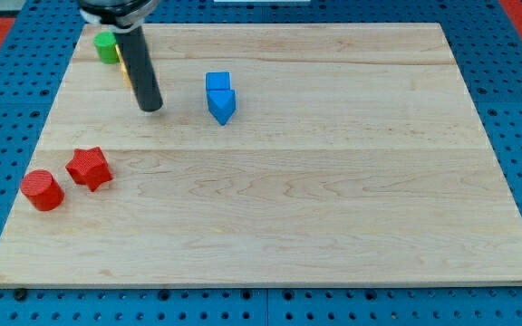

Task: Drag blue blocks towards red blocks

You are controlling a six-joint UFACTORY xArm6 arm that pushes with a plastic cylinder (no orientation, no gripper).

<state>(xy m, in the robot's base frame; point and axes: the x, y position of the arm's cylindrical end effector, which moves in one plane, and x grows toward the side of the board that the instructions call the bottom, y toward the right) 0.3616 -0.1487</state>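
Note:
Two blue blocks touch each other in the upper middle of the board: a blue cube [217, 81] and, just below it, a blue wedge-like block [222, 106]. A red star-shaped block [89, 168] and a red cylinder [42, 190] lie at the view's lower left, close together. My tip [150, 107] rests on the board to the left of the blue blocks, about a block's width or two from them, touching neither. The red blocks are well below and left of my tip.
A green block [107, 46] sits at the board's upper left corner, with a yellow block [123, 63] mostly hidden behind my rod. The wooden board [333, 199] lies on a blue pegboard surface.

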